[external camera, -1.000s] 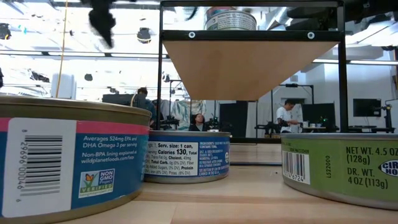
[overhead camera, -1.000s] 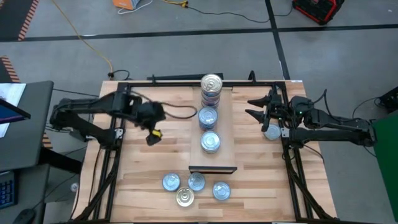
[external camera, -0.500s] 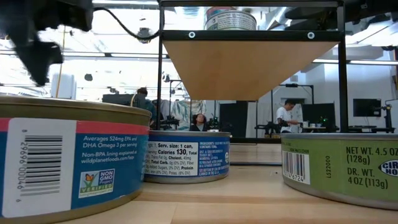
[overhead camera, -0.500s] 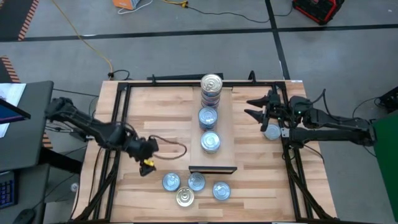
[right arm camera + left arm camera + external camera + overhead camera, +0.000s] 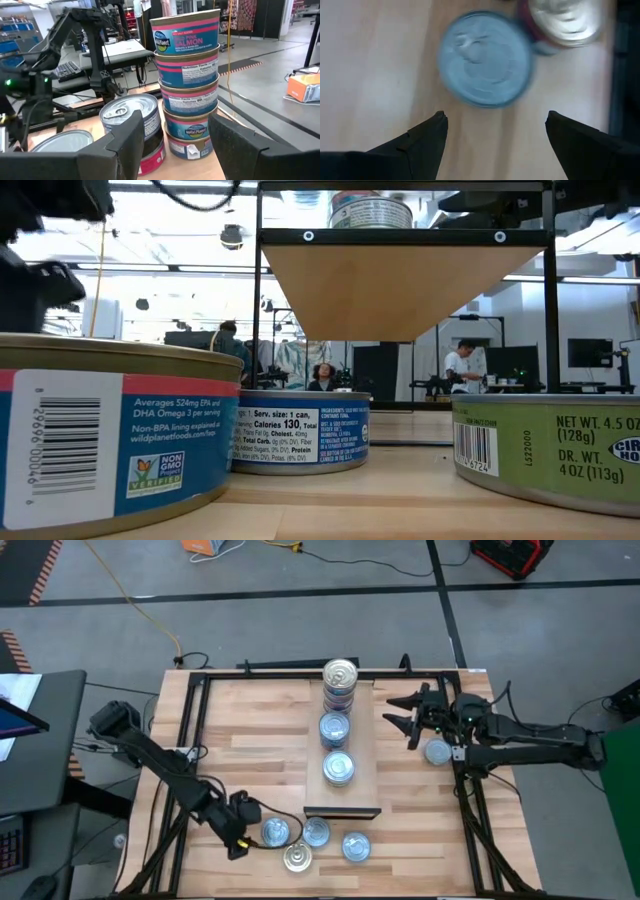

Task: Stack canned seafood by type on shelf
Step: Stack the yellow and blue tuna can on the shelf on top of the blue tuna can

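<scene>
Loose tins: four tins lie on the desk just before the shelf's dark front edge, apparently waiting to be sorted.
Left claw: the left claw hangs just beside the blue-topped tin, fingers spread wide and empty, seemingly lined up to pick it.
Shelf: the shelf carries a single blue-topped tin, a blue-topped pile of two and, at its far end, a tall stack, likely one type.
Right claw: the right claw waits beside the shelf, parted, holding nothing.
</scene>
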Controlling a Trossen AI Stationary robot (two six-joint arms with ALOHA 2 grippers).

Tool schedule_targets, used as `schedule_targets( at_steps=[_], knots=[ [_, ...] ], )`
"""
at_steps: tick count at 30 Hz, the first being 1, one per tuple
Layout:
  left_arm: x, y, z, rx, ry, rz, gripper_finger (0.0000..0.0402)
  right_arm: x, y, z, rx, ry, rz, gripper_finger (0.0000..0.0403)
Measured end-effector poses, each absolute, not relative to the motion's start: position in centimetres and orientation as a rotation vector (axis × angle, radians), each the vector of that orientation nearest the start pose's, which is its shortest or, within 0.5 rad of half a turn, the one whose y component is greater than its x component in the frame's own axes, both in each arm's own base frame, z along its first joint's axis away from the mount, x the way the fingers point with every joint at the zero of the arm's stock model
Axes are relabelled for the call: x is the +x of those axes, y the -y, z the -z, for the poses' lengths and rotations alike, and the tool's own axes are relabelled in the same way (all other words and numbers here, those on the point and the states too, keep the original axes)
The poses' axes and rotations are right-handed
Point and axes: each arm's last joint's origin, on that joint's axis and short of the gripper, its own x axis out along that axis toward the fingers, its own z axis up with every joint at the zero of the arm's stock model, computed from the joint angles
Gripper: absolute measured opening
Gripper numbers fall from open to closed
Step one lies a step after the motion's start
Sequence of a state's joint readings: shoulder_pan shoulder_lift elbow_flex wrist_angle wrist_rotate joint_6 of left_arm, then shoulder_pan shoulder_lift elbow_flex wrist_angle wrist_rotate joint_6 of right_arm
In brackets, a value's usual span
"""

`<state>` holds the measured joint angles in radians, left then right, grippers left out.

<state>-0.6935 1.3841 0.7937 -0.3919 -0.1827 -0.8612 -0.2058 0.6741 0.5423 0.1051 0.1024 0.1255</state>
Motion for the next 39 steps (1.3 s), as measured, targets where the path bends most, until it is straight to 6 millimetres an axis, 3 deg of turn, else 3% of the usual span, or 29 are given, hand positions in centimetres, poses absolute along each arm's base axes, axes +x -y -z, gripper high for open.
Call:
schedule_targets(
  at_steps=[7, 13, 20, 33, 39],
  knots=[
    [21.7, 15.6, -17.0, -0.343, -1.079, -0.101, 0.032, 15.7, 3.6, -29.5, 0.122, 0.017, 0.308, 0.0243],
    [21.4, 15.0, -17.6, -0.35, -1.085, -0.11, 0.032, 15.7, 3.6, -29.5, 0.122, 0.015, 0.308, 0.0243],
    [21.0, 14.4, -19.1, -0.362, -0.978, -0.174, 0.032, 15.7, 3.6, -29.5, 0.122, 0.015, 0.308, 0.0243],
    [20.3, 14.1, -16.6, -0.416, -1.031, -0.166, 0.032, 15.7, 3.6, -29.5, 0.122, 0.016, 0.308, 0.0243],
    [20.5, 14.3, -17.6, -0.424, -1.004, -0.107, 0.032, 15.7, 3.6, -29.6, 0.122, 0.022, 0.308, 0.0243]
  ],
)
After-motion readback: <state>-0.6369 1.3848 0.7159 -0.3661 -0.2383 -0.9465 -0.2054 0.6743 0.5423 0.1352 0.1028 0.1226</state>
